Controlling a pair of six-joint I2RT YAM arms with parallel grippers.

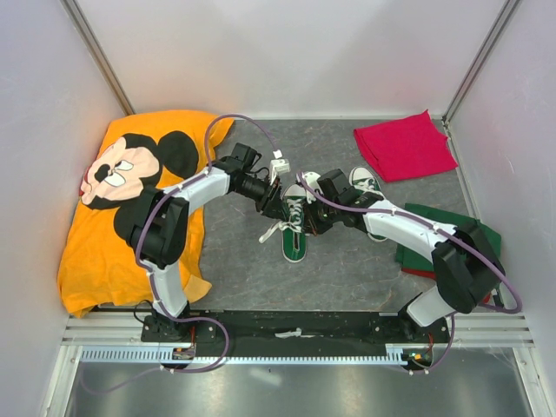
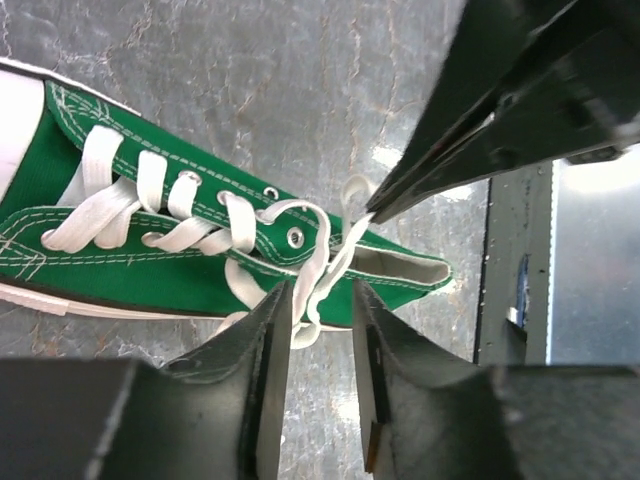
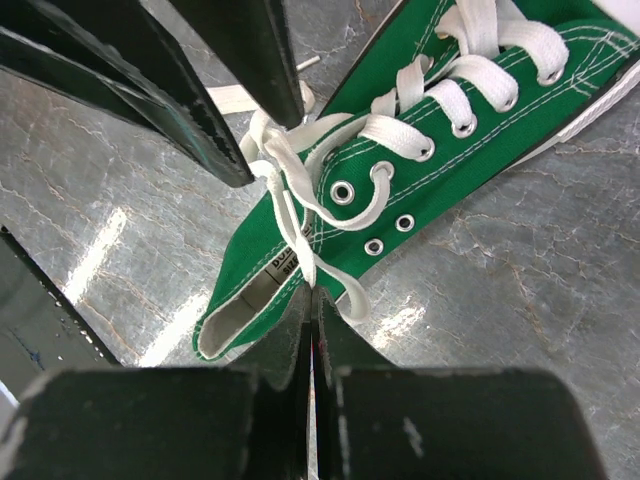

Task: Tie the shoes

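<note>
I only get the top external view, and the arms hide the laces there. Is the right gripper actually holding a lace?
Observer: Yes. In the right wrist view, the right gripper is shut on the white lace, just above the shoe's opening.
Operator: And the left one?
Observer: The left gripper is open. Its jaws stand apart and a strand of lace runs between them unclamped.
Operator: Is there a bow yet?
Observer: I see no finished bow. The strands only cross loosely over the top eyelets of the green shoe.
</note>
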